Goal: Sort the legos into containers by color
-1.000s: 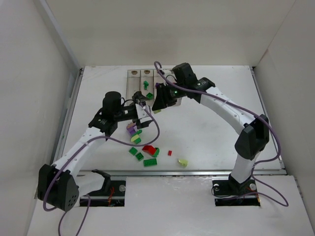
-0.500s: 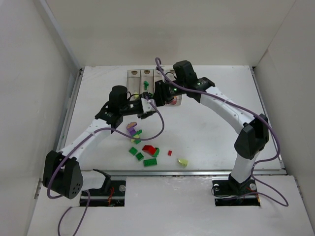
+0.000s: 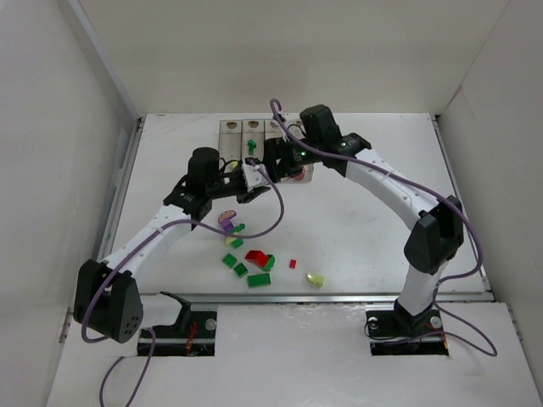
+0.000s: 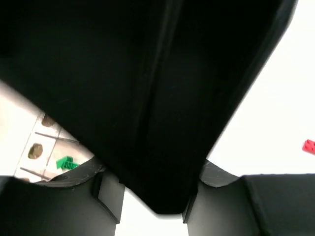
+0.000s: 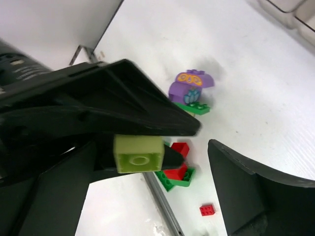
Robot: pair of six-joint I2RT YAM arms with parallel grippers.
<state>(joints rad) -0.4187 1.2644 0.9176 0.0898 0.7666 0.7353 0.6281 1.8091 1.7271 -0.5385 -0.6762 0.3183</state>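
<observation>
Swinging away from the loose pile, the left claw (image 3: 252, 180) has come up within the last second to the near end of the row of four clear plastic containers (image 3: 229, 140). Its fingers look apart in its own wrist view, though a black mass (image 4: 147, 98) fills most of that view. Just right of it, the right claw (image 3: 273, 166) has edged closer over the same near end, fingers wide apart.

In the right wrist view a small yellow-green plastic brick (image 5: 139, 153) is gripped between the left claw's two black fingers (image 5: 123, 98). I cannot tell which container lies below. A drop looks close, and the claws crowd each other.

A dark green brick (image 3: 252, 146) lies in the second container from the left. The pile nearer than the containers has not shifted: a purple domed piece (image 3: 227, 218), dark green bricks (image 3: 241, 270), a red brick (image 3: 256, 254), a tiny red brick (image 3: 293, 264), and a lone yellow-green piece (image 3: 316, 278) furthest right. Most of the sort remains.

The white desk (image 3: 365, 220) is matte, with white walls (image 3: 85, 127) on three sides and a metal rail (image 3: 339, 297) along its near edge.
</observation>
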